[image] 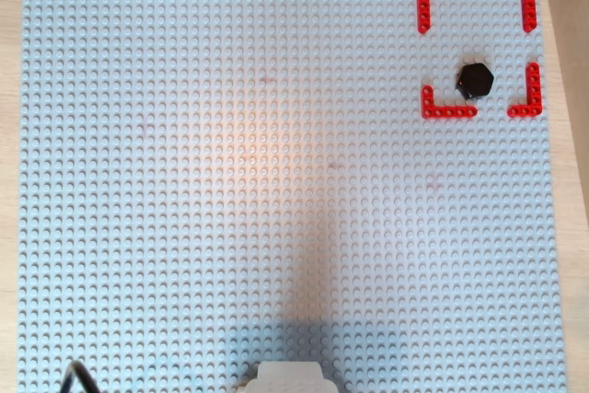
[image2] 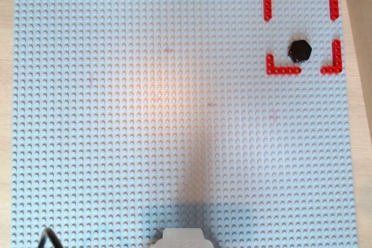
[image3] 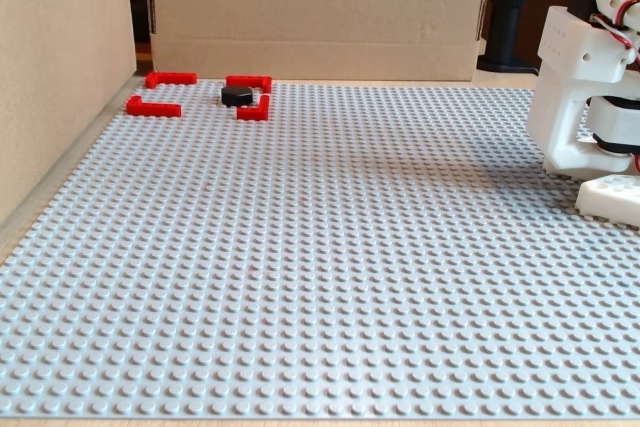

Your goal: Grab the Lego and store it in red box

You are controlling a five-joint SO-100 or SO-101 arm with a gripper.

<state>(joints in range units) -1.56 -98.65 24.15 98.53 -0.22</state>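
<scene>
Dark hexagonal Lego (image: pixel 476 80) lying flat on the grey studded baseplate (image: pixel 276 190), inside the red box (image: pixel 446 112), i.e. within the square outlined by four red corner pieces. In both overhead views sits low in that square, near the bottom edge and close to the gap between the two lower corners, slightly right of centre; apart from the red pieces as far as can be told. In the fixed view the Lego (image3: pixel 236 95) shows at the far left of the plate, near the right-hand corner piece (image3: pixel 254 110), with cardboard walls (image3: pixel 320 7) behind and to the left. Only the white base and lower joints of the arm (image3: pixel 585 87) visible at the right edge of the fixed view; a white base part (image: pixel 287 377) and its shadow at the bottom edge of the overhead views. Gripper out of every frame, so clasp state unknown: cannot tell whether released or clenched. Nothing seen held anywhere. Judgement: storing step looks complete, piece at rest inside the outline, arm folded back near its base. Next move, if any: no further grab called for; at most confirm the piece is fully within the outline and leave it undisturbed. Risk: low.
</scene>
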